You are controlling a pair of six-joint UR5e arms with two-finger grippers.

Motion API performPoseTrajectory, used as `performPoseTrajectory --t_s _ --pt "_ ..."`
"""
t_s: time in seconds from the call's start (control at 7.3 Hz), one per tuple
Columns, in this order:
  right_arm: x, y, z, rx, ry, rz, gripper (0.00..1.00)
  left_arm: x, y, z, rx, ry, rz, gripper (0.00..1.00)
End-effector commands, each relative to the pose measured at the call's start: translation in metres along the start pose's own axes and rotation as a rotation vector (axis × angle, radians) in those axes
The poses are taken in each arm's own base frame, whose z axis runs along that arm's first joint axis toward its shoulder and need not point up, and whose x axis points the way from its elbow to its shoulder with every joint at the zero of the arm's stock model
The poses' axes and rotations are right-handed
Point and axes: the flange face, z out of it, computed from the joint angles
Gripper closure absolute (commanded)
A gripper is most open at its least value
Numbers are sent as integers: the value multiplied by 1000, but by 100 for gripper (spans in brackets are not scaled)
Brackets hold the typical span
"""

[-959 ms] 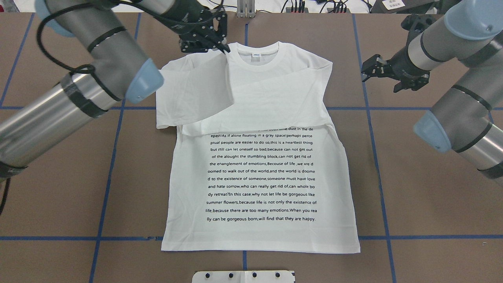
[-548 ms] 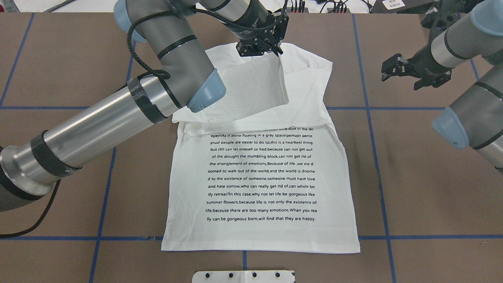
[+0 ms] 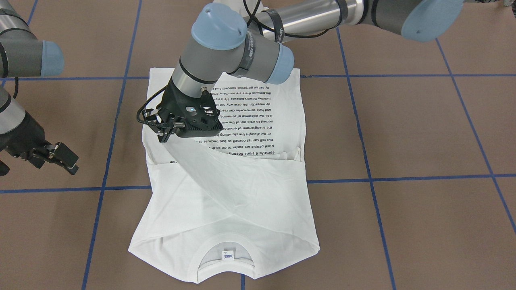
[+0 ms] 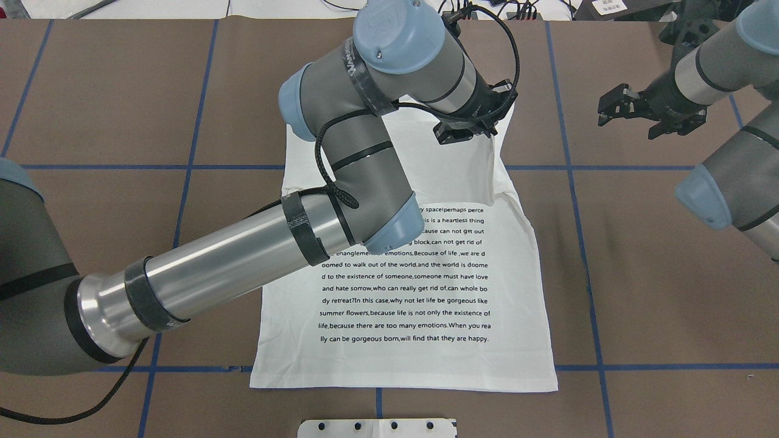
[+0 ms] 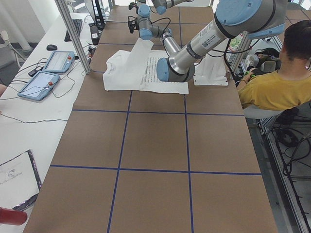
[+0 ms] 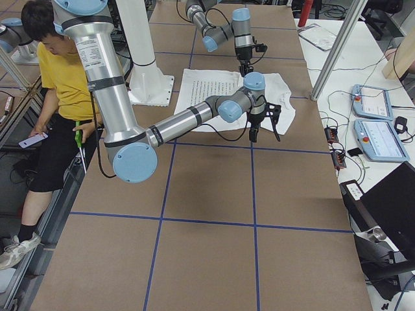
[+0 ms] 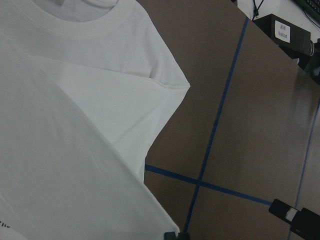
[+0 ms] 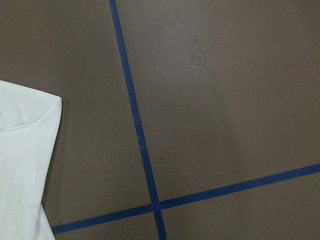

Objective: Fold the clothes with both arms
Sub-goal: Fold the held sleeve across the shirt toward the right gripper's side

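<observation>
The clothes are one white T-shirt (image 4: 401,286) lying flat on the brown table, black text facing up, collar (image 3: 227,264) at the far end from the robot. My left arm (image 4: 243,267) reaches across the shirt. Its gripper (image 4: 489,130) (image 3: 164,138) is shut on a white sleeve, which hangs lifted over the shirt's right shoulder and drapes back over the chest. The left wrist view shows the collar and a shoulder corner (image 7: 182,87). My right gripper (image 4: 613,108) (image 3: 60,158) hovers open and empty off the shirt's right side. A shirt corner (image 8: 27,145) shows in the right wrist view.
Blue tape lines (image 4: 572,170) grid the table. A white base plate (image 4: 377,427) sits at the near edge. A seated person in a yellow shirt (image 5: 272,92) is beside the robot. Tablets (image 5: 48,73) lie on a side table beyond the shirt's collar end.
My left gripper has carried the sleeve from the shirt's collar to its right shoulder. The right gripper has drawn slightly outward, still open.
</observation>
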Motion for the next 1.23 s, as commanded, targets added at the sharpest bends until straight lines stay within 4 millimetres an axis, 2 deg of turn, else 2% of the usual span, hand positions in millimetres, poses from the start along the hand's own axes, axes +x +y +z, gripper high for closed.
performPoseTrajectory --t_s 0.0,0.41,0.68,0.96,1.1 --pt "2 0 1 -2 3 2 0 -6 12 19 28 -1 5 100" --pt "5 0 6 -7 11 7 0 -9 24 29 21 -2 7 100" --pt "6 -1 8 -9 14 11 0 -8 49 39 42 25 1 100" --pt "7 -2 10 -11 18 14 0 -6 54 44 36 20 1 100" --pt "9 -3 12 -13 22 17 0 6 54 51 36 25 2 93"
